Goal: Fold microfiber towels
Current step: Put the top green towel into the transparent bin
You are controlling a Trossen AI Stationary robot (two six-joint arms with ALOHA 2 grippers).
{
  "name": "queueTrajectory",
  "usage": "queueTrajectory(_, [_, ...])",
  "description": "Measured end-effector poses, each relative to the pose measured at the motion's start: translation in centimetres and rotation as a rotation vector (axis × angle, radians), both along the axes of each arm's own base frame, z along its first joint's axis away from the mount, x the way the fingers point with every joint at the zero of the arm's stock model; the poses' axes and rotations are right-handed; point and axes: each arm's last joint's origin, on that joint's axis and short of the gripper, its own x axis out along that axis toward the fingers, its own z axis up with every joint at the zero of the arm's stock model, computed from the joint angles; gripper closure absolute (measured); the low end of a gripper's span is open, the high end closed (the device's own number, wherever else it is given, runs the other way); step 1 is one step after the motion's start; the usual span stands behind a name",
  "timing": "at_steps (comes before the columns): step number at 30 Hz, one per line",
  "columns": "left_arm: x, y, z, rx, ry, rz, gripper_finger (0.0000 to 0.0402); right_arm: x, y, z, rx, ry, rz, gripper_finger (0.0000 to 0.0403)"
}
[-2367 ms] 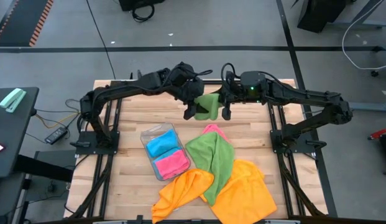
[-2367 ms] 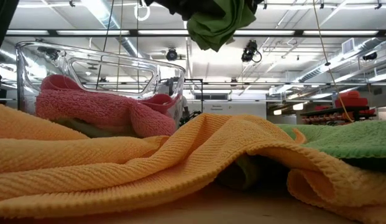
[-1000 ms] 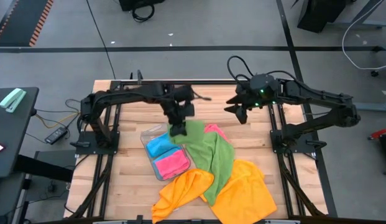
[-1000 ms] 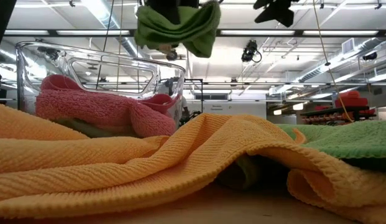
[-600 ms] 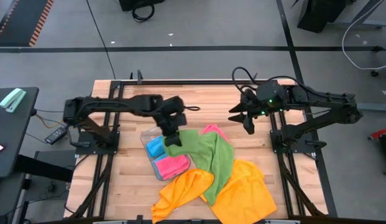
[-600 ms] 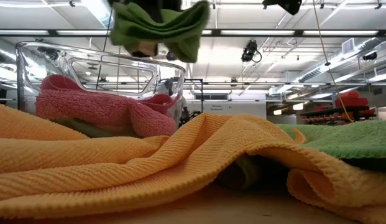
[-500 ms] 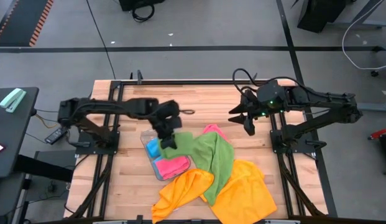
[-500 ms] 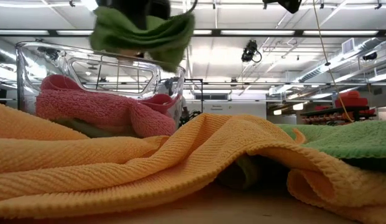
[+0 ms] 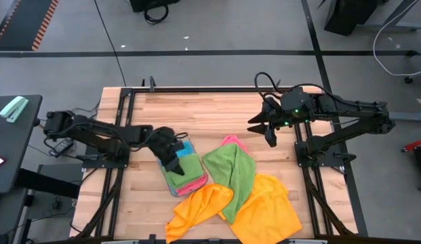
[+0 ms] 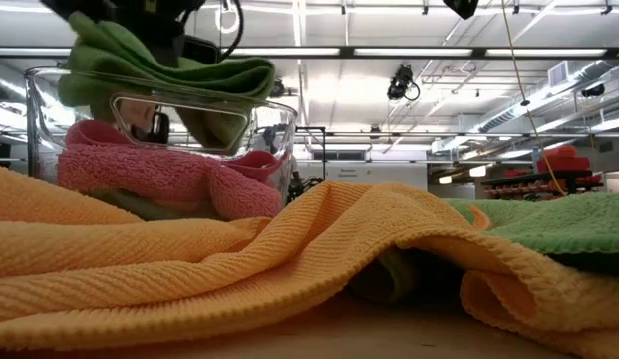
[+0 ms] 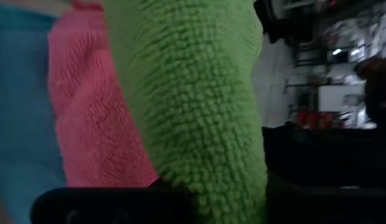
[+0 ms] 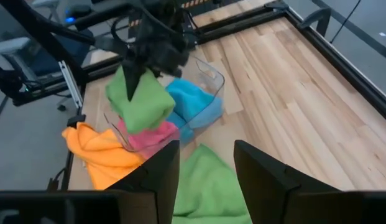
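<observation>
Seven cloths in all: two green, one folded (image 9: 188, 165) in the left claw just over the tray (image 9: 171, 186) and one loose (image 9: 234, 169) mid-bench; two orange (image 9: 200, 207) (image 9: 268, 210) at the near edge; two pink (image 9: 190, 180) (image 9: 230, 141); one blue (image 9: 187, 148). One tray.

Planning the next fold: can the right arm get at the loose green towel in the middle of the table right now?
Probably yes. The right claw hangs open above bare wood, with nothing between it and the loose green towel. The left claw is busy at the clear tray, off to the side.
</observation>
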Motion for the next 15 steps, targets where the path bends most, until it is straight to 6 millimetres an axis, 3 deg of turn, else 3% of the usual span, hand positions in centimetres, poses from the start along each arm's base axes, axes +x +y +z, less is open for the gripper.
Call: queueTrajectory(15, [0.2,-1.4,-1.4,0.06,-0.066,0.029,0.0369,0.7,0.0,0.2,0.03,-0.044,-0.017,0.0242])
